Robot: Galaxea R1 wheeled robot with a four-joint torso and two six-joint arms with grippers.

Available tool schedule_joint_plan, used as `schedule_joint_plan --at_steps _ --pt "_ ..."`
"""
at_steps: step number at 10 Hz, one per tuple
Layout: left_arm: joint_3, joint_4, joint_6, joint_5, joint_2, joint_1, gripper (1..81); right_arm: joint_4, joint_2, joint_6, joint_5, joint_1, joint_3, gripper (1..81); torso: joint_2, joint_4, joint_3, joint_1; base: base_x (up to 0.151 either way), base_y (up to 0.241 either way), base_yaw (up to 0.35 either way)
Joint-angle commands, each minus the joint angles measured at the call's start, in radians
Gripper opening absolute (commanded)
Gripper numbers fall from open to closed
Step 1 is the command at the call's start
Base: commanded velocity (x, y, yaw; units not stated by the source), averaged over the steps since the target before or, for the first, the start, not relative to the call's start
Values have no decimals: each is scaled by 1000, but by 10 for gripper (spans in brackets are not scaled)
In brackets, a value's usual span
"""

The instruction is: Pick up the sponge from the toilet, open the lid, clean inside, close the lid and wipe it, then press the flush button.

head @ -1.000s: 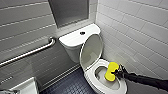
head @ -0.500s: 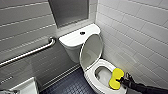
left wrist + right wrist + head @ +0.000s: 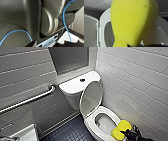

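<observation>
The white toilet [image 3: 75,89] stands in the corner with its lid [image 3: 91,98] raised against the tank. The round dark flush button [image 3: 82,80] sits in the middle of the tank top. My right gripper [image 3: 128,133] is shut on the yellow sponge [image 3: 121,129] and holds it at the near right rim of the seat [image 3: 110,112], beside the bowl opening [image 3: 105,122]. In the right wrist view the sponge [image 3: 134,21] looms large in front of the seat ring [image 3: 102,25] and the hinged lid [image 3: 90,31]. My left gripper stands open.
A metal grab bar [image 3: 27,100] runs along the left tiled wall. A white basin [image 3: 25,134] pokes in at the lower left. The right tiled wall [image 3: 140,84] stands close beside the toilet. The floor [image 3: 72,132] is dark.
My right gripper has drawn the sponge from over the bowl toward me and to the right, onto the near right rim. The lid and the camera have stayed put.
</observation>
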Motion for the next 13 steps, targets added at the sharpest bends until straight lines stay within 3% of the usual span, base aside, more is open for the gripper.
schedule_joint_plan --at_steps 1,4,6,8,11,13 --pt "27 4 13 88 -1 40 811 3 -104 5 18 -37 106 10 0 0 0 0 0 0 0" --pt "23 4 27 90 11 40 811 -2 -142 -3 58 -117 177 10 0 0 0 0 0 0 0" --pt "20 4 37 90 17 37 811 -5 -207 -8 59 -123 295 10 0 0 0 0 0 0 0" --pt "20 4 42 91 22 32 811 -5 -256 -57 33 -119 351 10 0 0 0 0 0 0 0" --pt "21 6 48 91 26 29 811 -5 -271 -109 -50 -73 371 10 -1 0 0 0 0 0 0" --pt "20 4 48 91 25 29 811 -10 -236 -124 -149 22 331 10 -1 0 0 0 0 0 0"
